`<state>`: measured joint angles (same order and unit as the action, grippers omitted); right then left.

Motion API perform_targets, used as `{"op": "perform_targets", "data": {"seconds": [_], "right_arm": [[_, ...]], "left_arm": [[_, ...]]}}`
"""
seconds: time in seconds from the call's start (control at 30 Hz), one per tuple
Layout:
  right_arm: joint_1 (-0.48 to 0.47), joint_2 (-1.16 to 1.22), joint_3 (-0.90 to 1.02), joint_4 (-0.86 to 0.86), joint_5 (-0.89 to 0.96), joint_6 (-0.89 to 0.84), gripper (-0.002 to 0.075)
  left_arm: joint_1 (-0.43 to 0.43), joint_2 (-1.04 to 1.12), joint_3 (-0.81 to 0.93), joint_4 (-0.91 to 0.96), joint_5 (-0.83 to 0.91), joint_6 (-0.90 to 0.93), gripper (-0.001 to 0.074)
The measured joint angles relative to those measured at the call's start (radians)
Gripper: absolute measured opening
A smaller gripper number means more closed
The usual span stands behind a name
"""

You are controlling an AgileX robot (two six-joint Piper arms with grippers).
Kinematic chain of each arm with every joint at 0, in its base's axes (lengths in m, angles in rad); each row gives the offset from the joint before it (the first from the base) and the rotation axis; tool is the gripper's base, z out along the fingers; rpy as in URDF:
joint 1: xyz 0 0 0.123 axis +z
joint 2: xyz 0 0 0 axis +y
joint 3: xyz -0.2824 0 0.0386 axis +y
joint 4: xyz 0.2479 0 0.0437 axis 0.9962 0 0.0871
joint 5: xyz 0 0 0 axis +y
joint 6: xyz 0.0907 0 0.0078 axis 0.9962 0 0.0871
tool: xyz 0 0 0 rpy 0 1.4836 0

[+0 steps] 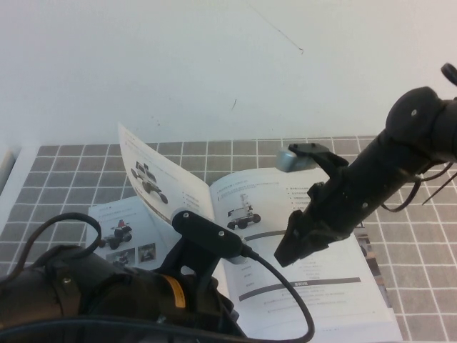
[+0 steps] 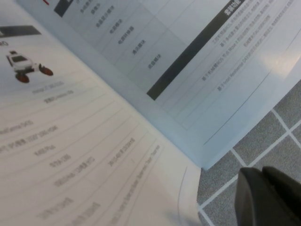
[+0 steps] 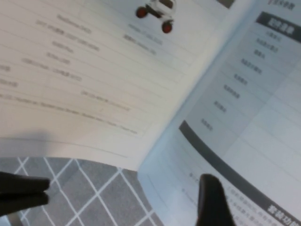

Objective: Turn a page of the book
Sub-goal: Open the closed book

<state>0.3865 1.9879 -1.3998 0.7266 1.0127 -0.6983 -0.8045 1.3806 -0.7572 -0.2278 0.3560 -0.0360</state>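
Observation:
The book lies open on a grey tiled mat. The page, printed with a wheeled rover photo, stands lifted and curved over the spine, leaning left. My left arm comes in from the front left, and its gripper is hidden under its wrist in the high view. In the left wrist view the left gripper is shut, empty, over the mat beside the page and the book's corner. My right gripper hovers open over the right-hand leaf. In the right wrist view it straddles the page's edge.
The grey tiled mat spreads under and around the book. A plain white surface lies beyond it. My right arm reaches in from the back right, above the book.

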Motion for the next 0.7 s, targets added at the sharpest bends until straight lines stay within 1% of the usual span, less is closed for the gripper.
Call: {"op": "perform_targets", "data": {"seconds": [0.1,0.33,0.43,0.57,0.7], "right_arm": [[0.000,0.019,0.042,-0.006,-0.034,0.002,0.0380],[0.000,0.033,0.080,-0.024,-0.065,0.004,0.0323],[0.000,0.033,0.086,-0.040,-0.072,0.004,0.0303],[0.000,0.033,0.087,-0.044,-0.078,0.004,0.0272],[0.000,0.033,0.087,-0.064,-0.089,0.004,0.0219]], "left_arm": [[0.000,0.000,0.000,0.000,0.017,-0.030,-0.0004],[0.000,0.000,0.000,0.041,0.055,-0.172,-0.0004],[0.000,0.000,0.000,0.112,0.091,-0.272,-0.0004],[0.000,0.000,0.000,0.259,0.164,-0.444,-0.0004],[0.000,0.000,0.000,0.361,0.242,-0.590,-0.0004]]}}
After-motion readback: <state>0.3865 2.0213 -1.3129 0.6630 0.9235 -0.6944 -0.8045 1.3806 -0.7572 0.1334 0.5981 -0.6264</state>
